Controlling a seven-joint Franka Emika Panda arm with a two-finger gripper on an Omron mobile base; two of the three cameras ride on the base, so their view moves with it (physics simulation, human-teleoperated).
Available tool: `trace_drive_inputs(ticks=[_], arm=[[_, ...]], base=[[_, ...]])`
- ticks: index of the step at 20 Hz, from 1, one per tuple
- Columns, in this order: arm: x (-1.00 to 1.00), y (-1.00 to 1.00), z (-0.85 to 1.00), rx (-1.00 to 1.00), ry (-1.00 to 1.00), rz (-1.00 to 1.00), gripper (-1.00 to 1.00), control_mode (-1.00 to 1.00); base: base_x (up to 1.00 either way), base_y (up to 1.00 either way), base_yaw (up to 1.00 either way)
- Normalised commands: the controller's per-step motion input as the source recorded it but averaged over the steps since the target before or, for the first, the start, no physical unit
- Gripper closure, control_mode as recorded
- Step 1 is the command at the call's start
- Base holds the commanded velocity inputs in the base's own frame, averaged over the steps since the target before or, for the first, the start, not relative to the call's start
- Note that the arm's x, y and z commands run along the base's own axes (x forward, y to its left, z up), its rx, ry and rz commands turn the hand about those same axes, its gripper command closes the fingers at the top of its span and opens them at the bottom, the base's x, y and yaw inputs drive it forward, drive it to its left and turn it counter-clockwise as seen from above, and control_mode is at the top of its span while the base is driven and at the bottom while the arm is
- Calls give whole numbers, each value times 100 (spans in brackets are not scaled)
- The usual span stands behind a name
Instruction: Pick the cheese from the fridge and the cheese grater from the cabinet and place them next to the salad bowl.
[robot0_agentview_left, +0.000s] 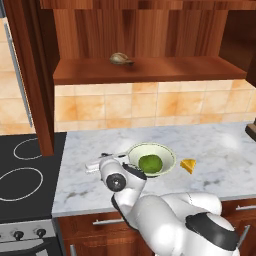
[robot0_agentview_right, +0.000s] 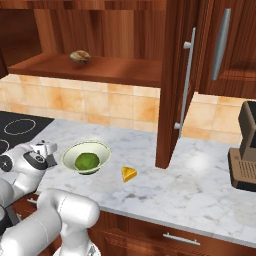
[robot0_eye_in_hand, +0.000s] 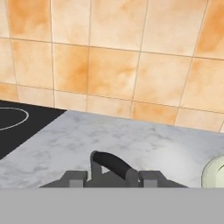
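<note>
STEP: grater drop-off beside salad bowl (robot0_agentview_left: 151, 159), cheese (robot0_agentview_left: 188, 165) already on the surface right of it | GRIPPER (robot0_eye_in_hand: 113, 177): jaws flank cheese grater (robot0_eye_in_hand: 111, 168) handle, grip unclear | NEXT: likely release, lift clear.

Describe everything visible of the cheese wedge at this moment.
The cheese is a small yellow-orange wedge, much smaller than the salad bowl. It lies flat on the marble counter, to the right of the bowl and clearly apart from it, in front of the open cabinet door. It looks solid, smooth and uncut. Only the counter touches it; the gripper is on the bowl's other side.
</note>
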Motion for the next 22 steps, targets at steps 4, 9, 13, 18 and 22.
trace_drive_inputs(ticks=[4, 9, 13, 18, 22], arm=[[-15, 0, -9, 0, 0, 0, -100, -100], [-38, 0, -34, 0, 2, 0, -100, -100], [-41, 0, -38, 0, 3, 0, -100, -100], [-13, 0, -12, 0, 0, 0, -100, -100], [12, -1, -1, 0, 0, 0, -100, -100]], base=[[0, 0, 0], [0, 0, 0], [0, 0, 0], [0, 0, 0], [0, 0, 0]])
